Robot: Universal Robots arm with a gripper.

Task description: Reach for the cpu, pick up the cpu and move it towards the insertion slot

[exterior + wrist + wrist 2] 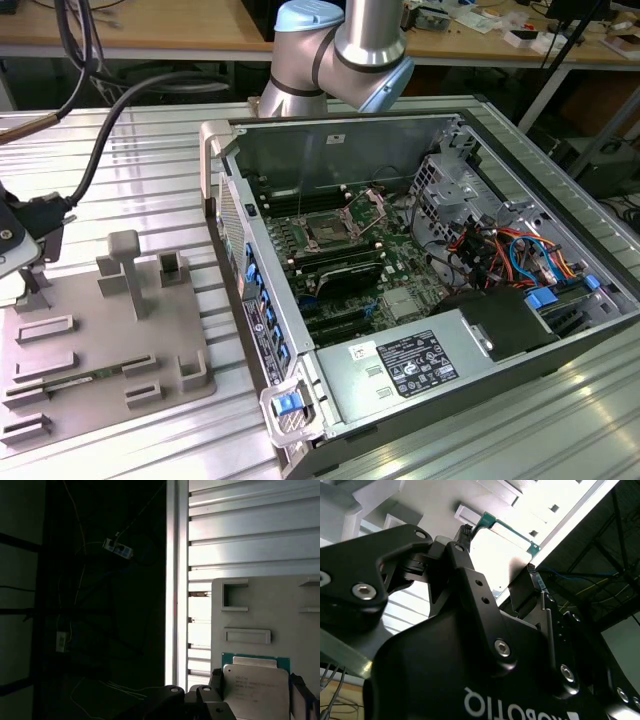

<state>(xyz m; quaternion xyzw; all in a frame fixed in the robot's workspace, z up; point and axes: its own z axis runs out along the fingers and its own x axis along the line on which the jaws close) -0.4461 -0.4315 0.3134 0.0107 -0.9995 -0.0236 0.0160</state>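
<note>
Ext. view, from its left to its right. At the far left edge the gripper [33,285] sits over the outer corner of the grey tray [185,320], which lies flat on the ribbed metal table [150,170]. The tray has raised posts and shallow recesses, and one recess holds a thin green strip.

Both wrist views show the cpu [255,687]: silvery top, green rim, held clear of the tray. The black fingertips [216,679] press on two opposite edges. To me the jaws look closed onto the cpu, with no gap on either side. It has left the tray.

Mid-frame is the open pc case [225,150], its tall side wall facing the tray. Inside, on the green board, is the slot [330,228], a dark square whose metal frame looks tipped open. It is well apart from the gripper. Cables and drive bays fill the ext. view's right, and the arm [340,50] stands behind the case.

I judge this to be the pick stage. To do it well:
- Keep the hold even on both edges.
- Lift straight up w/o tilt so the chip stays level.
- Go slow, since a thin flat part can twist or slip in a side pinch.
- Get clear of the tray posts and the case wall before any sideways travel.
</note>
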